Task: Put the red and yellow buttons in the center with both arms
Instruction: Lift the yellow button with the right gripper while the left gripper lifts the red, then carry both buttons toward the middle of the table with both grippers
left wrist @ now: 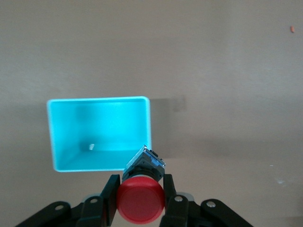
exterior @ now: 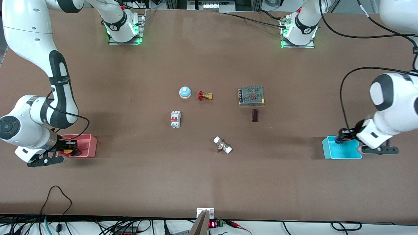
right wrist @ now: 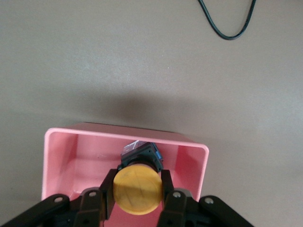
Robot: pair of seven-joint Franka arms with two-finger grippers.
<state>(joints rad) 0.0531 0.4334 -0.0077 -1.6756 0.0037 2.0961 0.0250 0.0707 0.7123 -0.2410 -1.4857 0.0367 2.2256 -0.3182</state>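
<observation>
From the front, the left gripper (exterior: 341, 136) hangs over the cyan bin (exterior: 343, 152) at the table's left-arm edge, the right gripper (exterior: 70, 147) over the pink bin (exterior: 87, 146) at the right-arm edge, with the tabletop center (exterior: 202, 120) between them.

In the left wrist view, the fingers (left wrist: 110, 198) are clamped on the red button (left wrist: 140, 200) above the bin's rim.

In the right wrist view, the fingers (right wrist: 107, 191) pinch the yellow button (right wrist: 138, 188) over the pink bin.

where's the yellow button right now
The yellow button is clamped in the right gripper, over the pink bin at the right arm's end of the table.

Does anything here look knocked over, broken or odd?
Nothing looks spilled or broken. The left end effector grips the red button over the cyan bin; the right end effector grips the yellow button over the pink bin.
</observation>
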